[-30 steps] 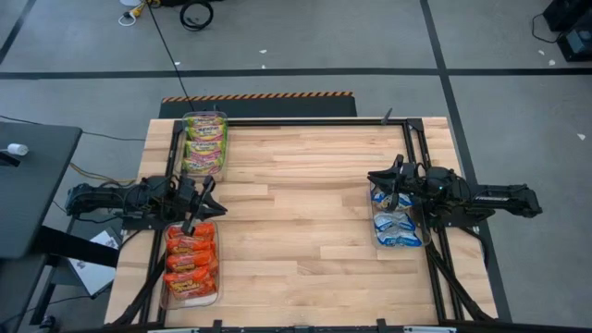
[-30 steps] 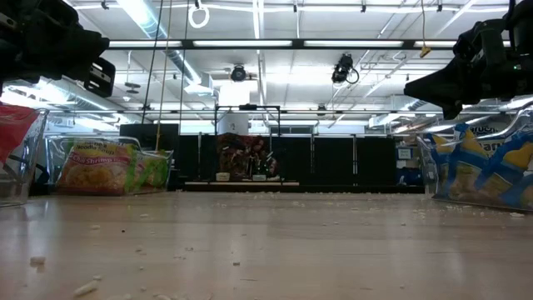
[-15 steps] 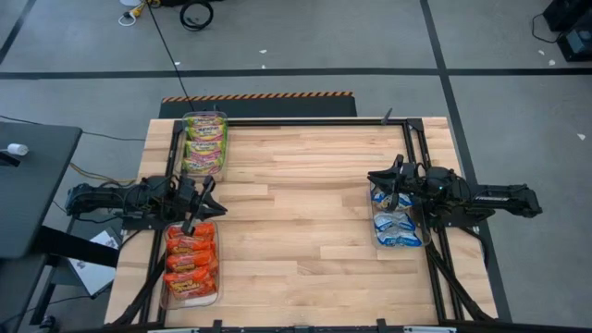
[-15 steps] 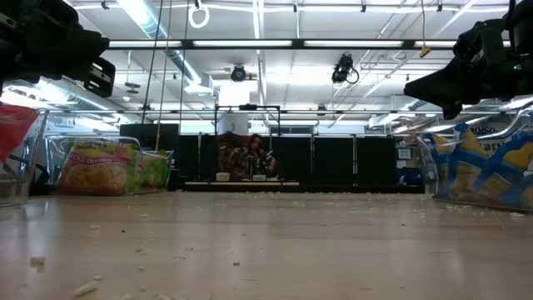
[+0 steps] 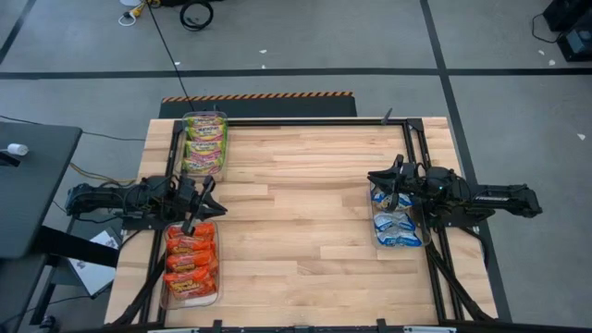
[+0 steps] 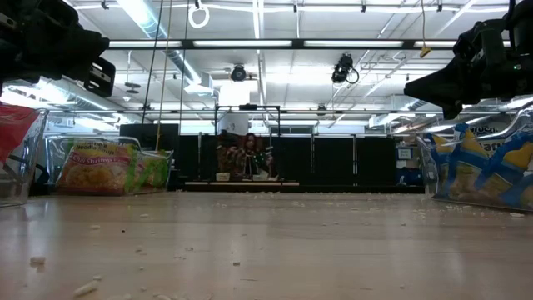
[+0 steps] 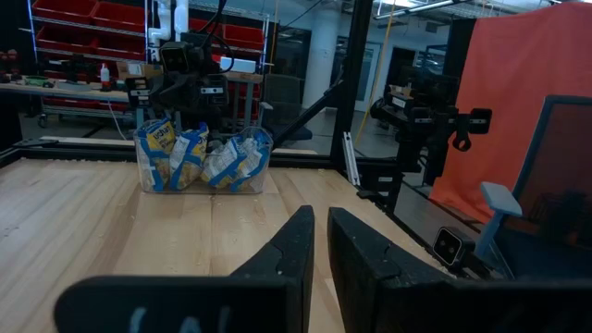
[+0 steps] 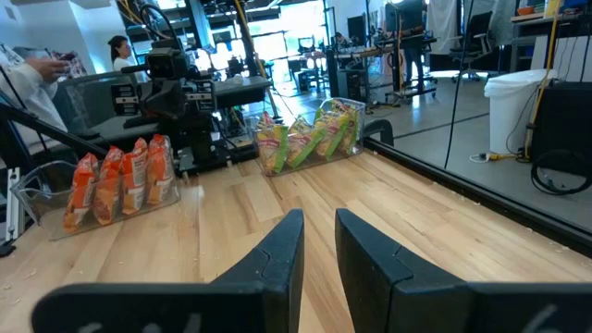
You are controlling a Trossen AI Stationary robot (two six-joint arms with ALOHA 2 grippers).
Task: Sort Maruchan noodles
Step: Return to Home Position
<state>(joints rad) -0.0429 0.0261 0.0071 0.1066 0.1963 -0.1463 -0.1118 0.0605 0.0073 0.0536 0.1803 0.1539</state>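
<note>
All noodle packets stand in three clear bins. Green-pink-yellow packets [image 5: 204, 144] fill the bin at the far left, orange-red packets [image 5: 191, 264] the bin at the near left, and blue-white packets [image 5: 396, 218] the bin on the right. My left gripper [image 5: 205, 199] hovers by the far end of the orange-red bin, shut and holding nothing. My right gripper [image 5: 377, 180] hovers by the far end of the blue-white bin, partly open and holding nothing. The left wrist view shows the blue-white packets [image 7: 203, 159] across the table. The right wrist view shows the orange-red packets [image 8: 118, 181] and the green ones [image 8: 310, 137].
The wooden table top [image 5: 305, 213] lies bare between the bins, with small crumbs [image 6: 83, 288] near the front edge. Dark rails [image 5: 414, 148] run along the table's sides. A person [image 8: 28, 79] stands beyond the table in the right wrist view.
</note>
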